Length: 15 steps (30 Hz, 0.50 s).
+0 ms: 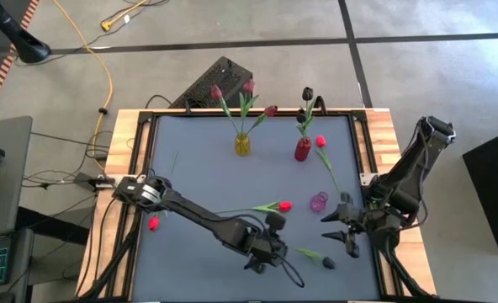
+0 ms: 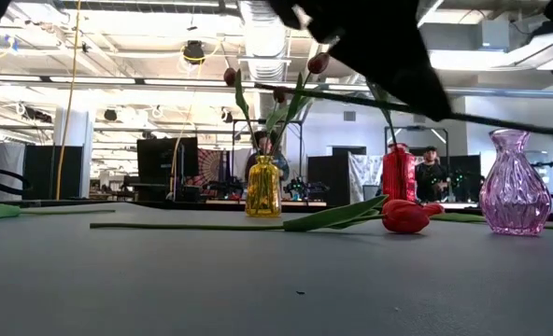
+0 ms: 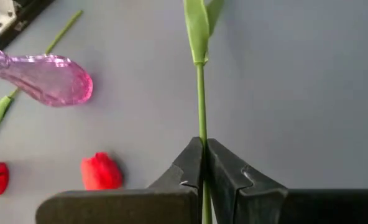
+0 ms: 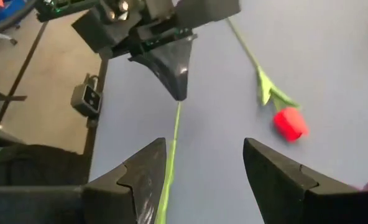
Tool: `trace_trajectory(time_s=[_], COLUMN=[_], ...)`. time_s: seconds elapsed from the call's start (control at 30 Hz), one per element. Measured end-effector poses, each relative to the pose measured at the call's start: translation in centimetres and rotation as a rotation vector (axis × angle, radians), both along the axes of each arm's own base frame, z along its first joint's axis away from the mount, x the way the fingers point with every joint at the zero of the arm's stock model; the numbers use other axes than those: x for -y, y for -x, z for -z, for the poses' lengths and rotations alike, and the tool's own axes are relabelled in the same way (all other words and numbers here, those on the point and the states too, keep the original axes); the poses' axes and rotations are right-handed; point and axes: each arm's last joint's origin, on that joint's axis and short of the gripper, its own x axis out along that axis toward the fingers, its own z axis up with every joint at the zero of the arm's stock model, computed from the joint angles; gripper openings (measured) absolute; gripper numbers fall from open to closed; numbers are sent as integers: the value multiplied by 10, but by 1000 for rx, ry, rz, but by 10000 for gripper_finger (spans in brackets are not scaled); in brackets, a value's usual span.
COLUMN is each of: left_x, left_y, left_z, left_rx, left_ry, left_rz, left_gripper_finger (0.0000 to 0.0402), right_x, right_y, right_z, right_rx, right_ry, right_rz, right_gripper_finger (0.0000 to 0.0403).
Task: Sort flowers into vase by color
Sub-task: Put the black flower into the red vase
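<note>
The left gripper (image 3: 204,163) is clamped on the thin green stem (image 3: 201,99) of a black tulip (image 1: 328,263), near the front of the table (image 1: 198,177). The stem runs out between its fingers (image 3: 187,163), and the black head hangs in the air just past this gripper, toward the right arm.

The right gripper (image 4: 204,163) is just beside it, on the far side of the black head, with its jaws spread wide and nothing between them; the same green stem passes under the gap. Its fingers (image 4: 272,167) point toward the left gripper.

A red tulip (image 1: 283,205) lies flat on the table just behind the left gripper. The empty pink glass vase (image 1: 318,201) stands just behind the right gripper. Another red tulip (image 1: 320,142) lies between the pink vase and the red vase (image 1: 303,150), which holds two black tulips. Farther back from the left gripper, the yellow vase (image 1: 243,144) holds three maroon-pink tulips (image 1: 249,87). One more red flower head (image 1: 153,223) lies at the left edge of the table, beside the left arm's base.
</note>
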Motion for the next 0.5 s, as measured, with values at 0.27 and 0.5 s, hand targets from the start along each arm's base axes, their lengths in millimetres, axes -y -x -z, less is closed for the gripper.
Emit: trace_trajectory(time_s=[0.27,0.5], left_x=[9,2], left_y=[14,32], left_z=[-32,-67], left_rx=[8,198], left_ry=[83,218], left_rz=[145,234], left_gripper_finger=[0,0], right_x=[3,3], right_y=[0,0], right_z=[-3,-3], right_rx=[50,58], right_ry=[86,136], right_rz=[7,-11], right_gripper_finger=[239,239])
